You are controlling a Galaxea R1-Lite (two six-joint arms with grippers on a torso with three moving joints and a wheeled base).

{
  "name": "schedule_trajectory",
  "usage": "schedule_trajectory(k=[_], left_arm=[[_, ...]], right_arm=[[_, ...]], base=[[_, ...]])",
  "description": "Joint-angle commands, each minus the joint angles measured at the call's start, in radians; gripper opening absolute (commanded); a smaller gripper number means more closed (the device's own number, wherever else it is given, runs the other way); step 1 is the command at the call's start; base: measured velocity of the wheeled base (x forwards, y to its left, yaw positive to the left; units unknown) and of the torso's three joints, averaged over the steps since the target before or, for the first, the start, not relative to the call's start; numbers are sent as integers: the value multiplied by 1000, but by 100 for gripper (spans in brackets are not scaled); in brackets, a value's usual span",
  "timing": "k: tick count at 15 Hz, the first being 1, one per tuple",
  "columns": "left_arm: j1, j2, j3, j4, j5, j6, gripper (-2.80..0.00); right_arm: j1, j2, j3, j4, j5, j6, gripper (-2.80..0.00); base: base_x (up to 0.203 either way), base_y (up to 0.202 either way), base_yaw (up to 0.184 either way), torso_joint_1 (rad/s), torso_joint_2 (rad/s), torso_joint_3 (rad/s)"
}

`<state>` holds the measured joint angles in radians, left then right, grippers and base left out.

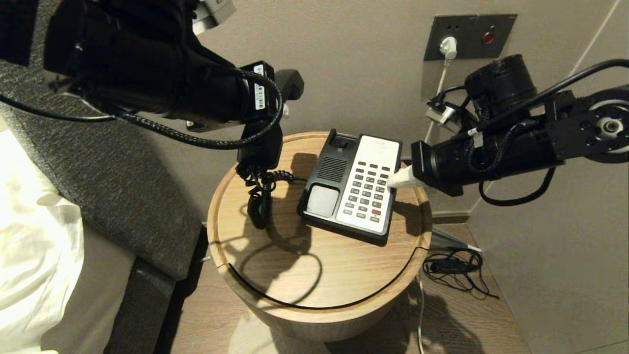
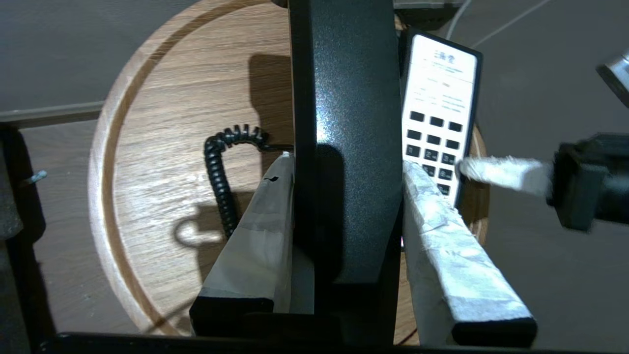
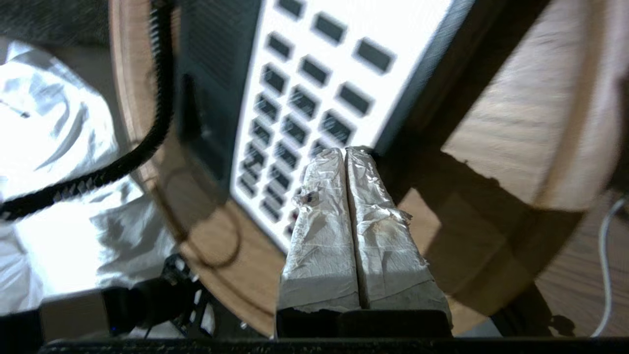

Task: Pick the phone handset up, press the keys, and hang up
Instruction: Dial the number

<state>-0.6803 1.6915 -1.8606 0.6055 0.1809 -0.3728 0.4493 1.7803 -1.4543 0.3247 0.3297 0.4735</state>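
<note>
The black phone base (image 1: 327, 169) with its white keypad (image 1: 369, 183) sits on the round wooden table (image 1: 275, 255). My left gripper (image 2: 346, 164) is shut on the black handset (image 2: 346, 123) and holds it upright above the table's left rear, left of the base; the handset also shows in the head view (image 1: 268, 132). Its coiled cord (image 1: 258, 194) hangs down to the table. My right gripper (image 1: 390, 183) is shut, its taped fingertips at the right edge of the keypad. In the right wrist view the shut gripper (image 3: 345, 151) lies over the keys (image 3: 295, 123).
A bed with grey headboard (image 1: 98, 162) and white bedding (image 1: 34, 236) is on the left. A wall socket panel with a white plug (image 1: 448, 46) is behind. Cables (image 1: 454, 268) lie on the floor to the right of the table.
</note>
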Motion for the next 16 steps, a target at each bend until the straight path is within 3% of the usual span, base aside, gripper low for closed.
schedule_trajectory(k=[1,16], left_arm=[[8,-1,0,3,0,-3,-280],[25,10,1,0,0,-5,-280]], right_arm=[[21,-20,-3,3,8,9,-280],[26,33,0,5,15,19,-280]], base=[[0,0,0,0,0,0],[0,0,0,0,0,0]])
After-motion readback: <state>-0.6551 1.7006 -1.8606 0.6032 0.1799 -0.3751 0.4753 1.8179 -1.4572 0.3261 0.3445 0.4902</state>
